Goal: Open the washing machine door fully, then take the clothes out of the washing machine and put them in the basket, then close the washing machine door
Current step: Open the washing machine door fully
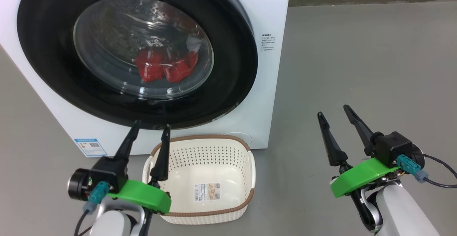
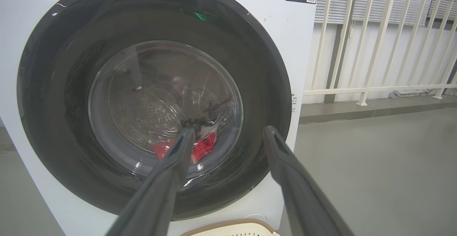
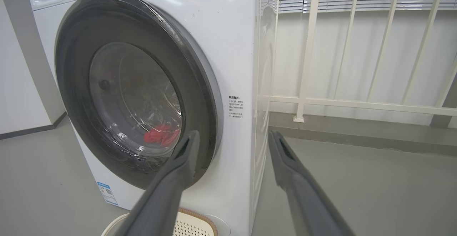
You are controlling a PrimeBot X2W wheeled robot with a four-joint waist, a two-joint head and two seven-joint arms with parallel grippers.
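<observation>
head view: basket (image 1: 203,138), left pincer (image 1: 151,123), right pincer (image 1: 333,110), both splayed, empty; wrist views: railing (image 3: 309,50) past washing machine (image 3: 228,50)

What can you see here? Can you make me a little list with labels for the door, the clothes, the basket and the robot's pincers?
door: washing machine door, round, black rim, looks shut
clothes: red clothes, inside the washing machine, seen through the glass
basket: basket on the floor in front of the machine, no clothes in it, just a paper label
left pincer: left pincer, open, holding nothing, pointing at the door's bottom edge
right pincer: right pincer, open, holding nothing, over the floor right of the machine
</observation>
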